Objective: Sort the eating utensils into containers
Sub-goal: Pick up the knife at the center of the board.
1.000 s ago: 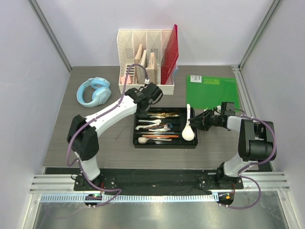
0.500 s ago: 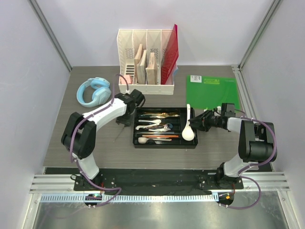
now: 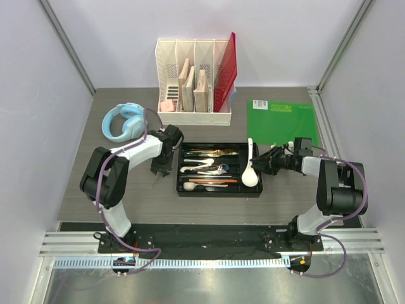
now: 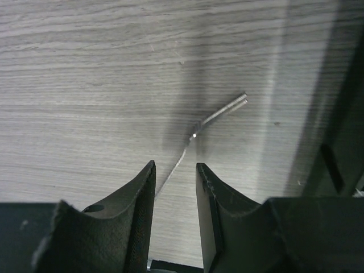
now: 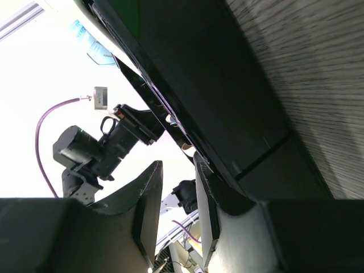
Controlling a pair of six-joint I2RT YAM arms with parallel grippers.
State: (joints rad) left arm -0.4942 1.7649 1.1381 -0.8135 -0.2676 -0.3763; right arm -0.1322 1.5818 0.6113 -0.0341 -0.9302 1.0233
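Observation:
The black tray (image 3: 218, 192) holds several utensils: silver, gold and dark-handled pieces. A large white soup spoon (image 3: 250, 170) lies in its right end. My left gripper (image 3: 159, 170) hovers over the table just left of the tray. In the left wrist view its jaws (image 4: 174, 165) stand open above a thin bent silver utensil (image 4: 196, 133), which lies on the wood and runs between the fingertips. The tray wall (image 4: 341, 142) shows dark at the right. My right gripper (image 3: 261, 162) sits at the tray's right edge, open with nothing between its jaws (image 5: 177, 162), beside the tray (image 5: 227, 85).
A white slotted file organizer (image 3: 193, 82) with a red folder (image 3: 224, 73) stands at the back. Blue headphones (image 3: 124, 121) lie at the back left. A green sheet (image 3: 281, 120) lies at the back right behind the right arm.
My left gripper has swung from the tray's back-left corner down to the table left of the tray, and its jaws have opened. The right arm has not moved.

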